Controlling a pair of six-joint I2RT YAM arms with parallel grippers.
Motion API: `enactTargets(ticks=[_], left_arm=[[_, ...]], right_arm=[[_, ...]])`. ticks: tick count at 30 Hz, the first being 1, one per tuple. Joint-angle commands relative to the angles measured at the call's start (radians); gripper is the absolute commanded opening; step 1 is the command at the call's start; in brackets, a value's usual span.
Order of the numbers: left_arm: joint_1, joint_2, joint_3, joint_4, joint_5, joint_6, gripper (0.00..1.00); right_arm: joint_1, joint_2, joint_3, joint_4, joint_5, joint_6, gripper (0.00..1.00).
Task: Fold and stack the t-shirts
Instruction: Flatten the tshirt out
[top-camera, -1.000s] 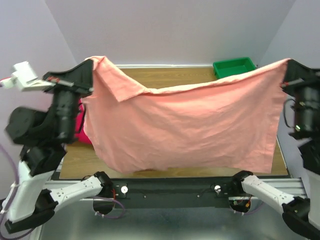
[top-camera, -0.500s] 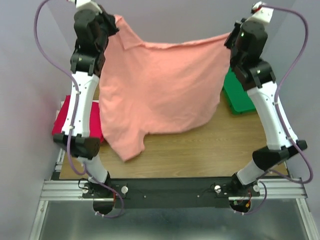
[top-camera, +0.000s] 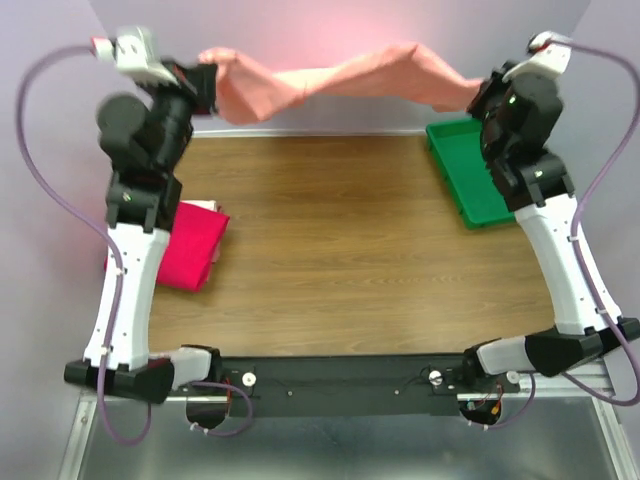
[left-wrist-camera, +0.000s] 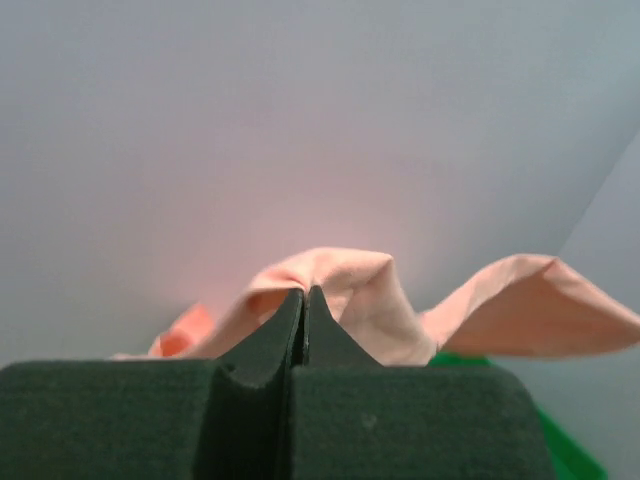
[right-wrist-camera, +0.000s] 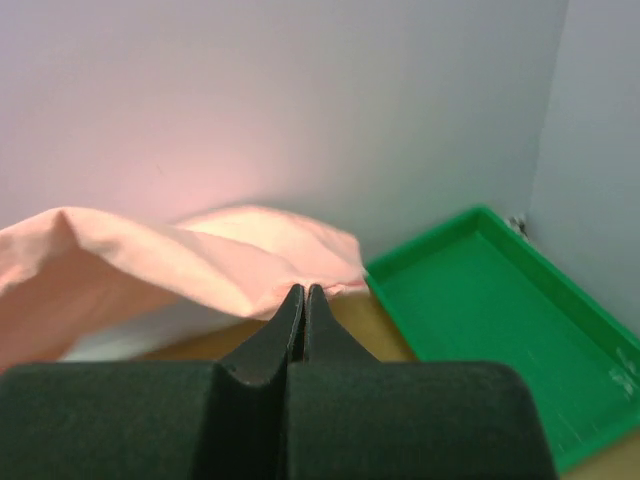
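A salmon-pink t-shirt (top-camera: 340, 78) hangs stretched in the air against the back wall, above the table's far edge. My left gripper (top-camera: 207, 80) is shut on its left end, and the pink cloth (left-wrist-camera: 340, 290) bunches just past the closed tips (left-wrist-camera: 304, 292). My right gripper (top-camera: 478, 95) is shut on its right end, where the cloth (right-wrist-camera: 200, 265) spreads leftward from the tips (right-wrist-camera: 304, 290). A magenta-red t-shirt (top-camera: 190, 245) lies folded on the table's left side, partly behind the left arm.
A green plastic tray (top-camera: 470, 175) lies at the table's back right, under the right arm, also in the right wrist view as the tray (right-wrist-camera: 500, 310). The wooden table (top-camera: 340, 260) spans the middle. Walls close in at the back and both sides.
Both arms swung back and away from the camera, carrying the pink shirt from a hanging sheet over the table to a bunched strip at the back wall. The magenta shirt is now uncovered.
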Motion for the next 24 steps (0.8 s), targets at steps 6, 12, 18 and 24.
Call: enactTargets(ticks=[6, 12, 18, 24], left_arm=[[0.004, -0.314, -0.997, 0.059, -0.207, -0.282, 0.0], [-0.028, -0.486, -1.311, -0.002, -0.166, -0.419, 0.07], [-0.088, -0.64, -1.29, -0.166, -0.261, -0.467, 0.97], [-0.093, -0.73, -1.222, -0.223, -0.251, -0.459, 0.99]], right_arm=[[-0.021, -0.198, -0.711, -0.005, -0.082, 0.157, 0.0], [-0.024, -0.3, -1.068, -0.02, -0.068, 0.252, 0.0], [-0.026, -0.372, -1.135, -0.129, 0.052, 0.357, 0.21], [-0.026, -0.424, -1.063, -0.18, 0.02, 0.34, 0.91]])
